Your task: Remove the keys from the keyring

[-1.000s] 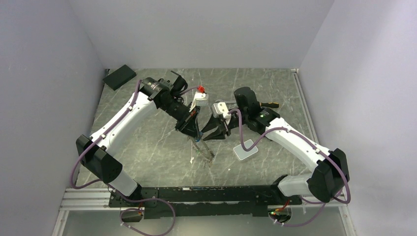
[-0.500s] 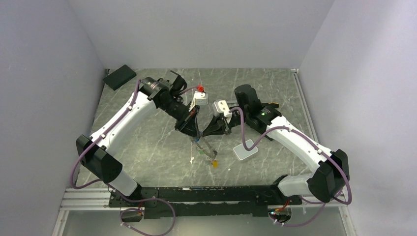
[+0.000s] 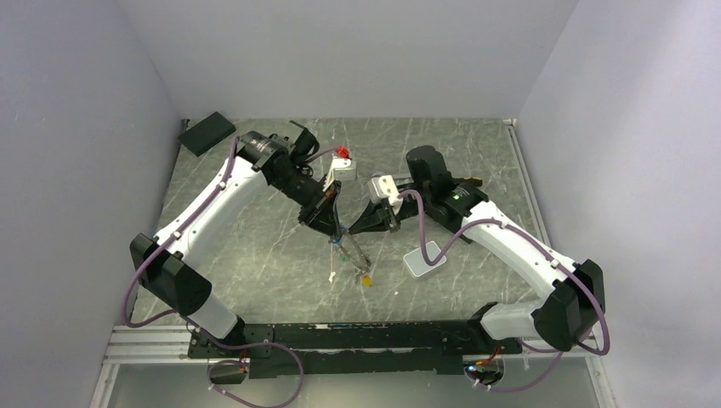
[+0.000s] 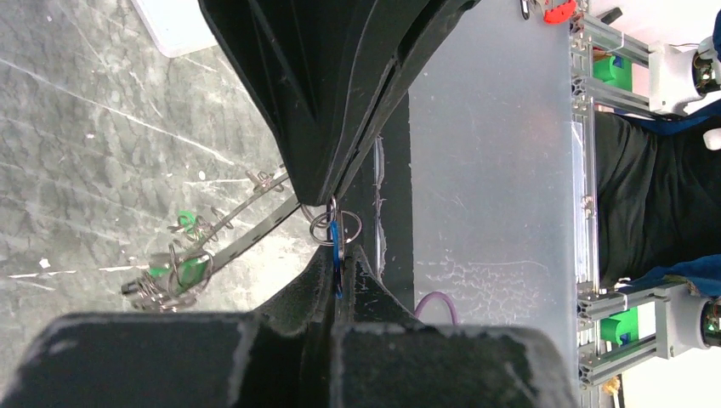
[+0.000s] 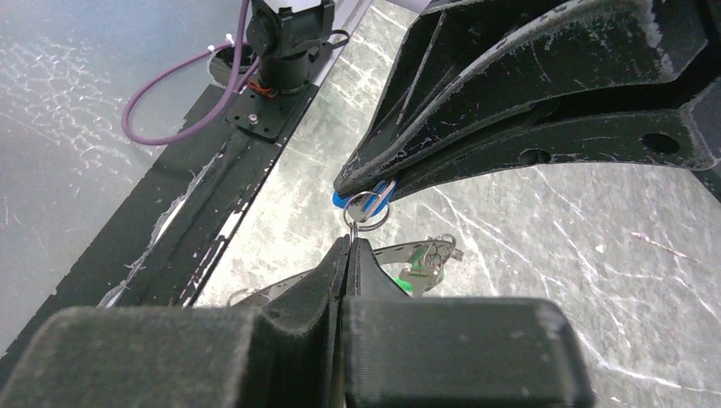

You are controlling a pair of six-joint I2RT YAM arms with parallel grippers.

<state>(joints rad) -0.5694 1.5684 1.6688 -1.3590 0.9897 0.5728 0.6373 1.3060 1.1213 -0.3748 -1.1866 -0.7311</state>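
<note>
**Both hands pinched tight over the bunch; no key clearly off yet**

The left hand (image 3: 334,228) is fully closed on a blue-tagged key (image 4: 337,251), whose tag shows as a blue sliver between its fingertips. The right hand (image 3: 358,229) is closed too. Its tips meet the left hand's almost nose to nose and nip the lower edge of a small ring (image 5: 367,214) that joins onto that key. The hands seem set to work this key free of its ring.

The rest of the keys (image 3: 350,260) trail down from this pinch toward the counter (image 3: 255,255). A green tag (image 5: 409,276) sits among them and a yellow tag (image 3: 366,280) at the low end. I cannot tell whether that end touches the counter. The keyring is somewhere in the tangle, but its wire cannot be picked out from the keys strung on it.

As for progress, I judge the job to be near its start. The bunch looks whole and no freed key lies well apart from it. A pale sliver (image 3: 331,274) just beside the bunch is too small to name. Nearly every key is left to do.

A grey pad (image 3: 425,258) lies near the bunch, on the right arm's side. The counter is grey-green with pale marble veins and light scuffs. A black pad (image 3: 207,133) sits in the far left corner. Plain pale walls (image 3: 340,51) close in three sides, and an aluminium rail (image 3: 144,344) runs along the near edge.
</note>
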